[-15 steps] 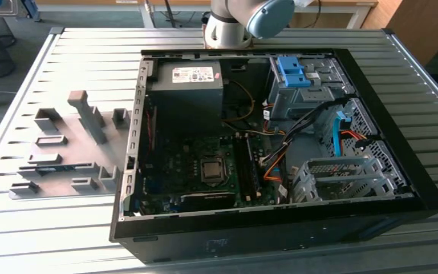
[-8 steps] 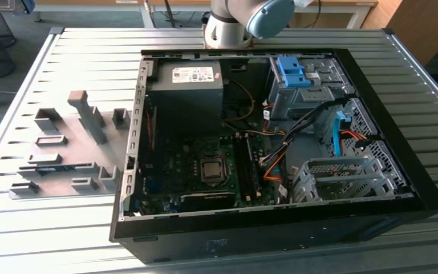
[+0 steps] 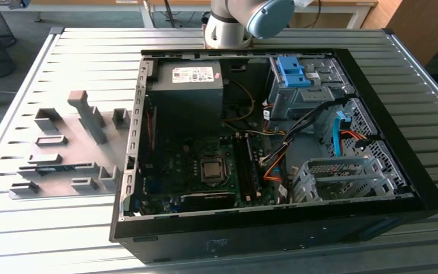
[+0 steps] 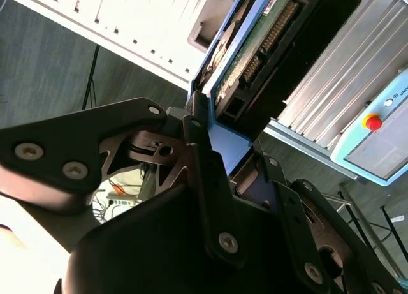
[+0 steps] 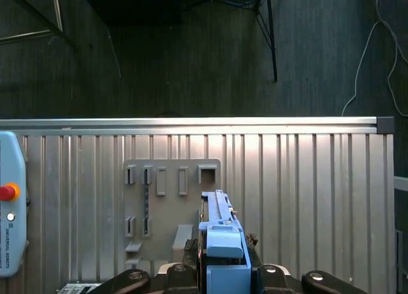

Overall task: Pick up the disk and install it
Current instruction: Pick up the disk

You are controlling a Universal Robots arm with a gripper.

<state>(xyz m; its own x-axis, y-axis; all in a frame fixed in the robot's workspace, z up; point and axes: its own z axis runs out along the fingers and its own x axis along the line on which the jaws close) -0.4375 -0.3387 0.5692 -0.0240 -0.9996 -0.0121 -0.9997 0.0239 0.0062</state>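
Observation:
My gripper is shut on the disk, clamping its bright blue carrier frame from both sides. In the first wrist view the disk stands edge-on, lifted above the ribbed metal table and the grey fixture plate. In the second wrist view the disk shows its green circuit-board side, and the black fingers press against the blue frame of the gripper's load. In the exterior view the arm's joint sits behind the far edge of the open computer case.
Inside the case are a grey power-supply box, a motherboard, a blue bracket on a grey bay and a perforated drive cage. A grey fixture plate lies at the exterior view's left. A teach pendant rests on the table.

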